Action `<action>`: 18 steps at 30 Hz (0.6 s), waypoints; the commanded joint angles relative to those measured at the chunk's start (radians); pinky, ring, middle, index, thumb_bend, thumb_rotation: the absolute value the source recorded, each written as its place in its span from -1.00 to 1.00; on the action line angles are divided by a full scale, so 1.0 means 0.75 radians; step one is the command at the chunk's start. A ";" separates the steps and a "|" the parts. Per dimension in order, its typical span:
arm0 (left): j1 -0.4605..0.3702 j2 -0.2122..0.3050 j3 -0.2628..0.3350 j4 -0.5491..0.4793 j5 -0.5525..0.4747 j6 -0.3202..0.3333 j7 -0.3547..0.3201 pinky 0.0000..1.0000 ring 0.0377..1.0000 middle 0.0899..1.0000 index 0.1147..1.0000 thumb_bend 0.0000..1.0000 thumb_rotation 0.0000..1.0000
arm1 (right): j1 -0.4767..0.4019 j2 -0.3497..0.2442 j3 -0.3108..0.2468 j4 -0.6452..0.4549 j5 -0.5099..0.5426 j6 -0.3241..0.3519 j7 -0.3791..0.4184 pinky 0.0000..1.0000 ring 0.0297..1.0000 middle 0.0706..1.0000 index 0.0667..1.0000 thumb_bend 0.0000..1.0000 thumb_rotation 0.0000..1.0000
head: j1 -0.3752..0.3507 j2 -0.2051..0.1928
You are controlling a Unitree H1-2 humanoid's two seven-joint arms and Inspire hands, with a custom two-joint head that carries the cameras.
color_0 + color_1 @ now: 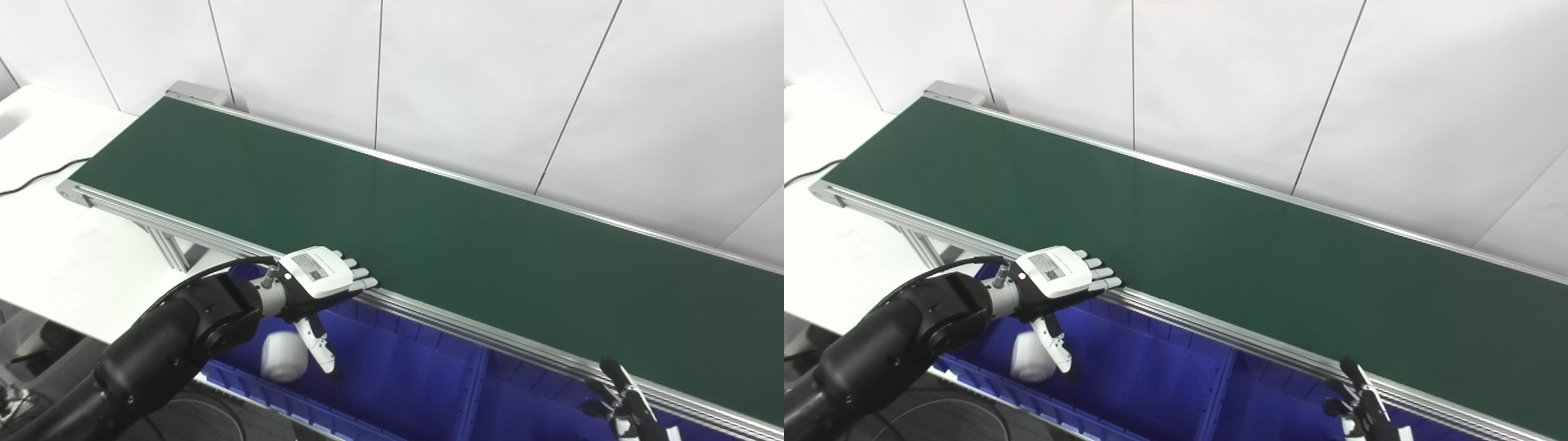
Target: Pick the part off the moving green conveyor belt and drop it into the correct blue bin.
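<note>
The left hand [318, 275] hovers, fingers [361, 274] spread, above the blue bin [398, 373] holding a white part [283, 357].

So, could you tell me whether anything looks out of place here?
Nothing stands out. The green belt carries no part, a white part lies in the left blue bin, and the left hand hovers open above it.

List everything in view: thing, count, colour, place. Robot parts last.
conveyor belt: one, dark green with a silver frame, running from far left to near right; nothing on it.
bins: two visible, blue, side by side below the belt's near edge.
part: one, white, rounded, lying in the left bin.
table: one, white, at left under the belt's end.
cable: one, black, on the table.
wall: white panels behind the belt.
left robot hand: white and black, open, above the left bin.
right robot hand: white and black, bottom right, mostly cut off.
</note>
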State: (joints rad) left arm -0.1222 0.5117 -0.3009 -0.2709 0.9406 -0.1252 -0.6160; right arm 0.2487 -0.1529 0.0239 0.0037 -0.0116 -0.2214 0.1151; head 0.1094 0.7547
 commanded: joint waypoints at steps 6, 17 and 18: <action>0.124 -0.342 0.237 -0.209 -0.505 0.225 0.234 1.00 1.00 1.00 1.00 0.79 0.48 | -0.019 0.094 0.051 -0.090 -0.130 0.068 -0.069 0.48 0.65 0.84 0.82 0.81 0.85 | -0.323 0.005; 0.152 -0.743 0.220 0.062 -0.875 0.402 0.376 0.98 1.00 1.00 1.00 0.62 0.63 | -0.044 0.295 0.115 -0.118 -0.344 0.154 -0.236 0.56 0.71 0.96 0.90 0.71 0.86 | -0.623 -0.034; 0.148 -0.742 0.217 0.075 -0.893 0.406 0.374 0.99 1.00 1.00 1.00 0.64 0.65 | -0.048 0.309 0.120 -0.111 -0.363 0.153 -0.253 0.56 0.71 0.96 0.91 0.69 0.87 | -0.652 -0.036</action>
State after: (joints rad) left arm 0.0265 -0.0423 -0.1366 -0.1971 0.3006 0.1802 -0.3529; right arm 0.2336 0.0572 0.1032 -0.0526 -0.2642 -0.1027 -0.0490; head -0.3802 0.7271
